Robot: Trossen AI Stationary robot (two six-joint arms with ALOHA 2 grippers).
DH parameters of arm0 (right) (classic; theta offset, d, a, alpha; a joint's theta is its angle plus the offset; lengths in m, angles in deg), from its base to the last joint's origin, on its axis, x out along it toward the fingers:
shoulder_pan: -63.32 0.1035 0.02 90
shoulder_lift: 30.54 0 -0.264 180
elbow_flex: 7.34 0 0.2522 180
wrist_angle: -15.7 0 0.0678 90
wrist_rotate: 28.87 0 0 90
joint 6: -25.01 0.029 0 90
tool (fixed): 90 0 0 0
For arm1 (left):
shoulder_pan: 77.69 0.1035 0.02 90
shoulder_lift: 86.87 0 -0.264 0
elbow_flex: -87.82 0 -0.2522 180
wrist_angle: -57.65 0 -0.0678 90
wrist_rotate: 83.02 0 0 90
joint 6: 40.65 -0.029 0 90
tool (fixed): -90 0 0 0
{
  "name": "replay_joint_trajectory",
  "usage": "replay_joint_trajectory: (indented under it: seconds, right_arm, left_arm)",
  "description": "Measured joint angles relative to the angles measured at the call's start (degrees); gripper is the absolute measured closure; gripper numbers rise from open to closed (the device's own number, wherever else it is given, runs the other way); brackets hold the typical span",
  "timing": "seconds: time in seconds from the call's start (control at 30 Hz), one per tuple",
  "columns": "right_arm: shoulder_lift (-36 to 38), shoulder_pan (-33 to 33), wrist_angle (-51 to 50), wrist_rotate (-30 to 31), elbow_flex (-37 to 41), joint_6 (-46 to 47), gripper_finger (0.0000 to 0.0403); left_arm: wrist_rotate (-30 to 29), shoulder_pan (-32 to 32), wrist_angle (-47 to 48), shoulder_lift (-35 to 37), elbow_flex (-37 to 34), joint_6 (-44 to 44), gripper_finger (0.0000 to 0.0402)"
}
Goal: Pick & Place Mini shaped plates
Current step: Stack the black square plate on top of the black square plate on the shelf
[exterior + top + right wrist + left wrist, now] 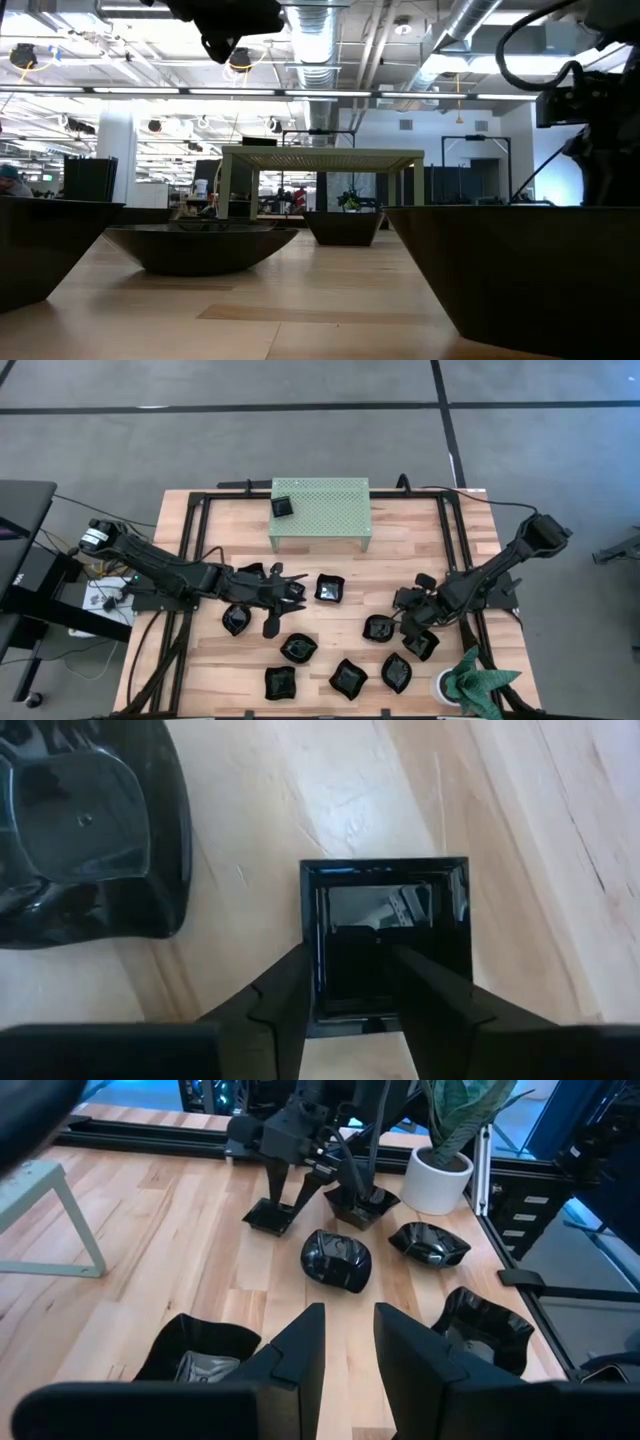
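Near edge of bench (330, 705): several mini shaped plates (347, 677), glossy black, lay loose in a scattered row, wavy-edged and rounded ones among them.
Right end effector (350, 970): stood low over a small square plate (385, 935), fingers straddling its near rim and partly open; whether they had gripped it yet could not be told.
Left end effector (348, 1342): hovered mid-bench above the plates on the left, fingers parted a little, holding nothing.
Middle of bench: more black plates, one wavy dish (329, 589) lying just in front of the stand.
Far side: pale green perforated stand (320, 512) carried a single square plate (282, 507) near its left end.
Progress: by my judgement early; one plate placed, roughly a dozen left on the bench.
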Motion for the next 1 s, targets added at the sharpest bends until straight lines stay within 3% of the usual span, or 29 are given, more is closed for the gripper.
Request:
replay_joint_trajectory:
  seconds: [0.37, 1.0]
  right_arm:
    - [0.0, 0.97, 0.85, 0.04, -4.04, -2.56, 0.0275]
    - [-0.04, 0.97, 0.47, -2.59, -0.34, 3.87, 0.0284]
  left_arm:
    - [0.0, 0.02, -0.1, 0.0, 0.0, 0.0, 0.0311]
    - [0.02, 0.02, -0.8, 0.0, 0.0, 0.0, 0.0311]
